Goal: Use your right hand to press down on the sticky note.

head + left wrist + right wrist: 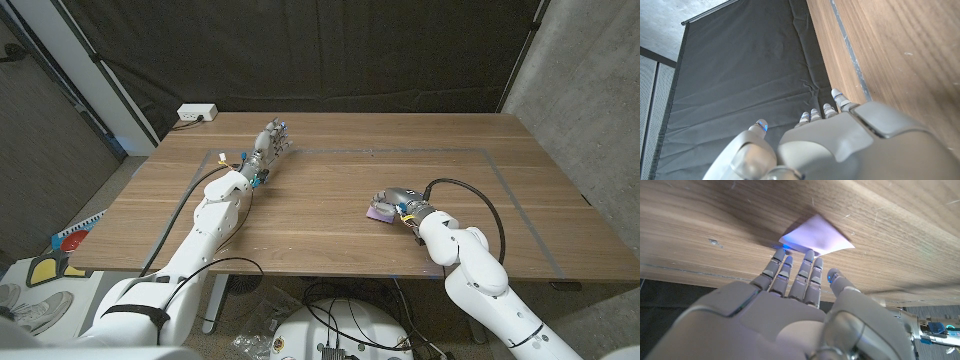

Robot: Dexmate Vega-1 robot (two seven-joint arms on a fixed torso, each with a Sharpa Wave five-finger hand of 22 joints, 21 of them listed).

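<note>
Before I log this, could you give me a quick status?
Right hand fingers on the note. Left hand open, idle, far side. Nothing in the way.

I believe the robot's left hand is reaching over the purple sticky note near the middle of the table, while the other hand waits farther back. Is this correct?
Not quite: it is the right hand, not the left, that reaches over the purple sticky note, as the head view shows. The left hand is the one waiting farther back on the table.

Right hand point(392, 199) on sticky note point(379, 213); left hand point(270, 140) well apart, far-left.
</note>
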